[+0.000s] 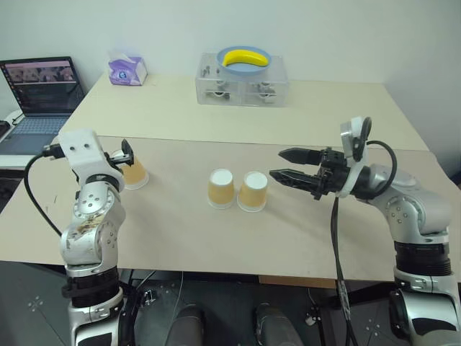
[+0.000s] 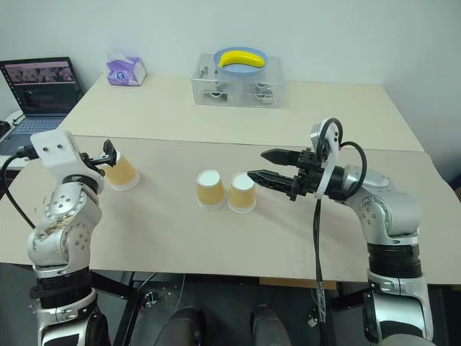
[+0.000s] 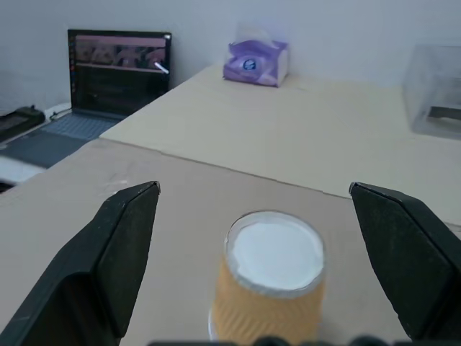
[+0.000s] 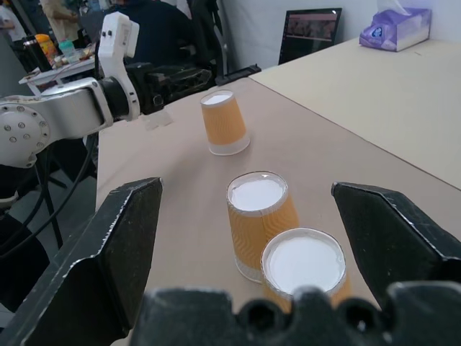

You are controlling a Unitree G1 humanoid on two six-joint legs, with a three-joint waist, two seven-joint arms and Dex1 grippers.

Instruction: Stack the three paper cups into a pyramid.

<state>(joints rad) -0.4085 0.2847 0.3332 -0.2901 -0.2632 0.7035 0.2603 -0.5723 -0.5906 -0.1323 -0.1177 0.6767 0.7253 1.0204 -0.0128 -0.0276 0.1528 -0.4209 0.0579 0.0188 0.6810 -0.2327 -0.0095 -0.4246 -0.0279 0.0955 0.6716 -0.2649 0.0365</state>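
Cups first: 2 of the three paper cups [image 1: 237,189] sit upside down and touching, side by side in the middle of the near table [image 1: 216,238]. The 3rd cup [image 1: 135,173] stands upside down well off to the robot's left, right in front of the left gripper [image 1: 127,153], whose fingers are spread wide with the cup between them but not touching. The right gripper [image 1: 284,164] hovers just beside the pair, jaws spread wide too, holding nothing. Laptop [image 1: 39,90], tissue box [image 1: 127,70] and a clear box [image 1: 243,85] with a banana [image 1: 244,58] on top are at the back.
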